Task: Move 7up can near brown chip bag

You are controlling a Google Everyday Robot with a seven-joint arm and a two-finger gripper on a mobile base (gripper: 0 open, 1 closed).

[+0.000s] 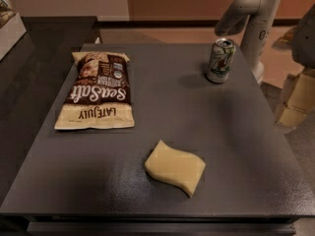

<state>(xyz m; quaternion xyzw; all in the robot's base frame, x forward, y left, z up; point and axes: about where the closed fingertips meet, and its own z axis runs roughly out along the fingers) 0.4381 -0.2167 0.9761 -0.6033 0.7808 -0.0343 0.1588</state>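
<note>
The 7up can (220, 60) stands upright near the far right corner of the dark table (162, 107). It is silver-white with green and red markings. The brown chip bag (97, 91) lies flat at the table's left, with white "Sea Salt" lettering and tan ends. A wide stretch of tabletop separates them. My gripper (296, 101) hangs at the right edge of the view, beyond the table's right side, right of the can and nearer the camera. It holds nothing and touches neither thing.
A pale yellow wavy sponge (175, 167) lies on the near middle of the table. My white arm (255, 28) rises behind the can at the far right. A dark counter (34, 58) adjoins the table on the left.
</note>
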